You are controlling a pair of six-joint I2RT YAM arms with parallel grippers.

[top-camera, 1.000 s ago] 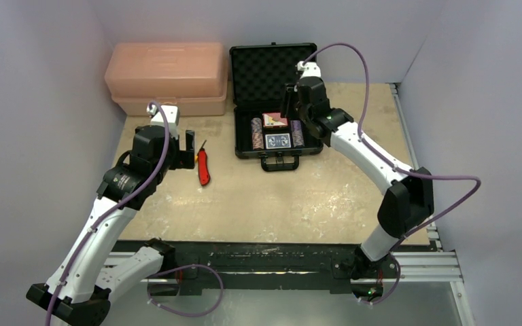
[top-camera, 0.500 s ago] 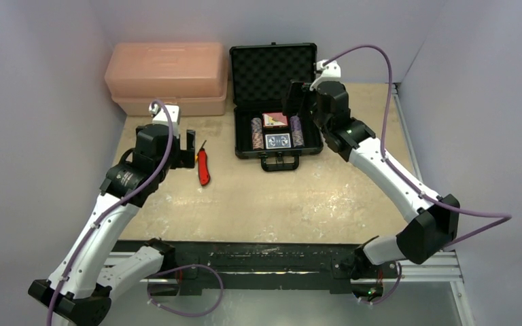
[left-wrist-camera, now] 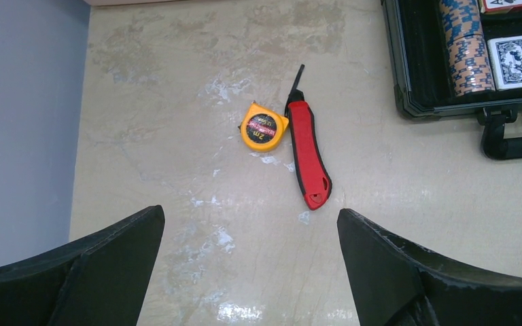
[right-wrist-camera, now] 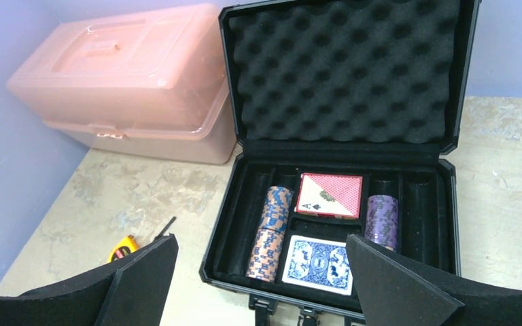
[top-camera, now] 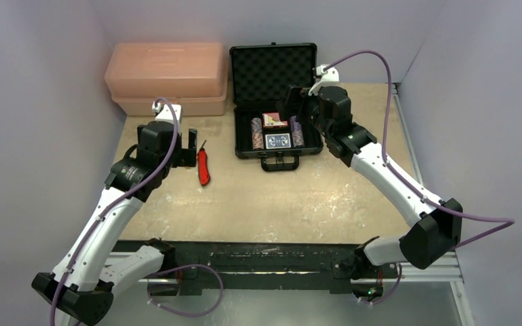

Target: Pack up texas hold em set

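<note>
The black briefcase (top-camera: 245, 151) lies open on the table with its foam-lined lid (top-camera: 272, 68) standing up. Its tray holds a red card deck (right-wrist-camera: 329, 195), a blue card deck (right-wrist-camera: 316, 263), an orange-and-blue chip stack (right-wrist-camera: 270, 231) on the left and a purple-white chip stack (right-wrist-camera: 381, 219) on the right. My right gripper (top-camera: 293, 103) hovers over the tray's right side, open, with nothing between its fingers. My left gripper (left-wrist-camera: 250, 214) is open and holds nothing. It hangs over bare table left of the case.
A red utility knife (left-wrist-camera: 309, 156) and a yellow tape measure (left-wrist-camera: 264, 127) lie on the table between my left gripper and the case. A large pink toolbox (top-camera: 166, 76) stands at the back left against the wall. Purple walls close in the left and back.
My right gripper's jaws have spread wide and its arm has swung out to the right, with the wrist still above the tray. The left arm has shifted slightly forward.
</note>
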